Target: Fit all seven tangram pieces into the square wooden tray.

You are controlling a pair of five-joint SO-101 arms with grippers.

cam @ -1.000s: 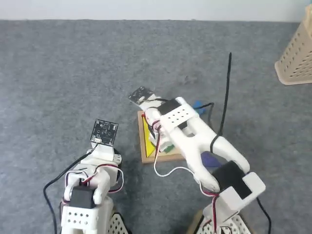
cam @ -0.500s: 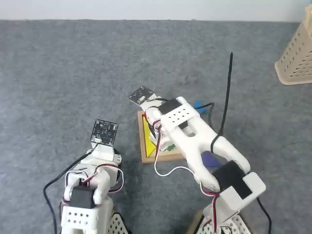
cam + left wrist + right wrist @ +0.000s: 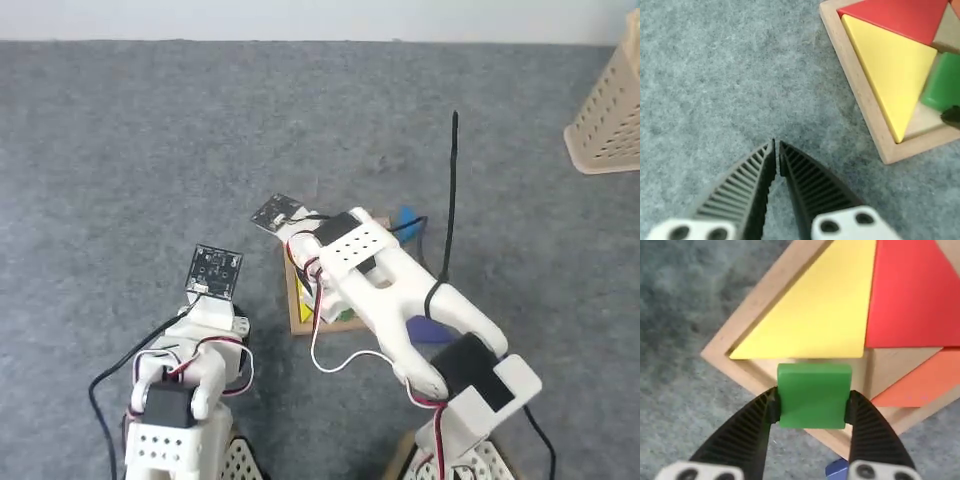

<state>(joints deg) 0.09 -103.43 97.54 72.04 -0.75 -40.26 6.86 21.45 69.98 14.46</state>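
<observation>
Green-piece placement: gripping the green piece [image 3: 813, 396] with right jaws clenched, above the wooden tray [image 3: 717, 355] gap beside the yellow triangle [image 3: 815, 315]; left jaws closed, empty, over the carpet [image 3: 715, 75]. Next: lower flat, squared.

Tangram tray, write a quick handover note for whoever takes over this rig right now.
Right hand: shut on the green piece, held over the tray at its open corner next to the yellow triangle.
Left hand: shut, empty, over the carpet beside the tray.
Done: yellow triangle, red triangle and orange piece lie in the tray.
Left: seat the green piece, then fetch the rest; a blue piece and a purple piece lie off the tray.
</observation>
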